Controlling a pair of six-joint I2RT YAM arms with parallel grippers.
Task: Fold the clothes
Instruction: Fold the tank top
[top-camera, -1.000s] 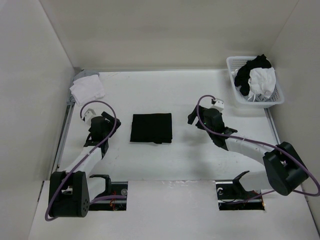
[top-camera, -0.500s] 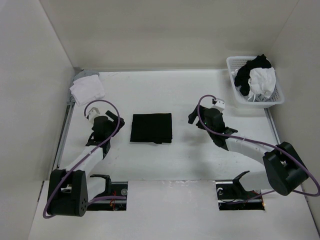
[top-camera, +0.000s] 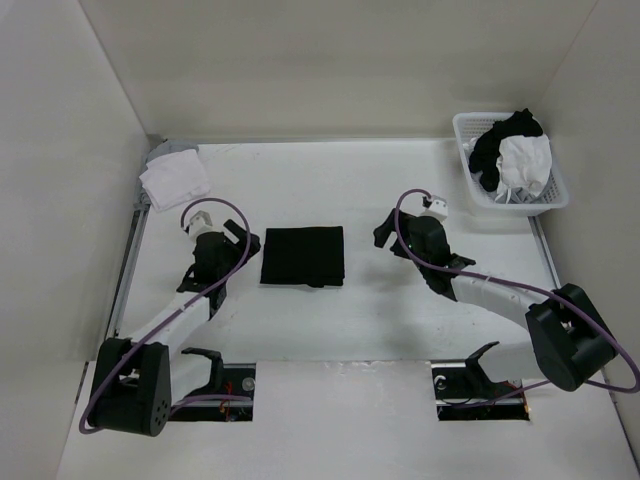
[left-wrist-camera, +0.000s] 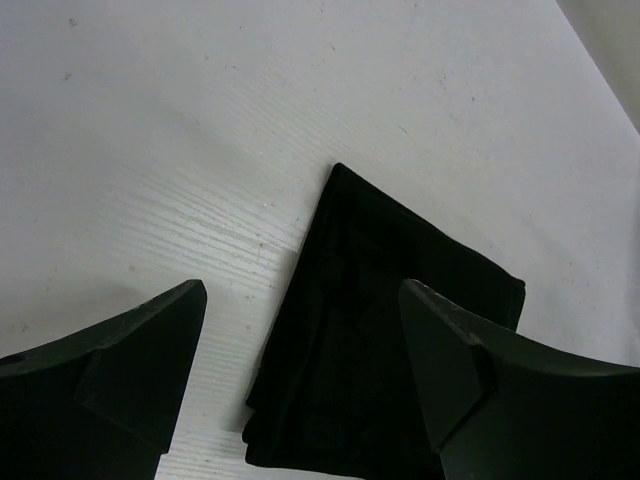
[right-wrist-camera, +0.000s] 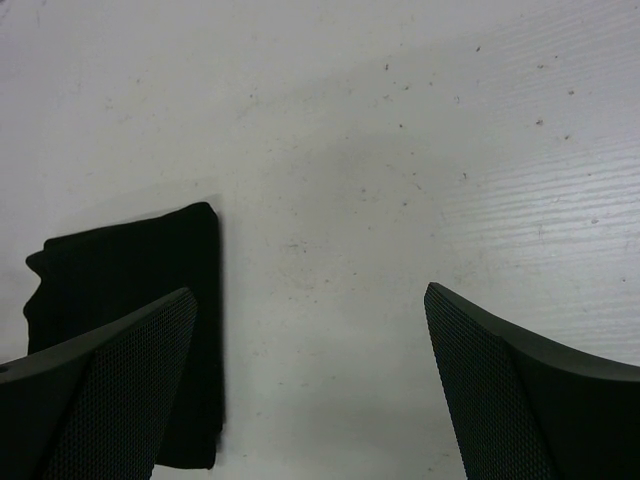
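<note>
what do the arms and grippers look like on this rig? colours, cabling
The left arm and right arm both have white links, black joint housings and bulky black bases. A purple cable loops from base to wrist on each. The left gripper and right gripper have black wedge-shaped fingers; the right's pads show a fine mesh texture.

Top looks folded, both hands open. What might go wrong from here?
1. The open left hand hovers at the edge of the folded black fabric tank top; a push or pinch there might drag its layers apart.
2. A small flap pokes out of the top's near edge, so a nudge may loosen the fold.
3. The open right hand, near the other side, might snag it retreating.
</note>
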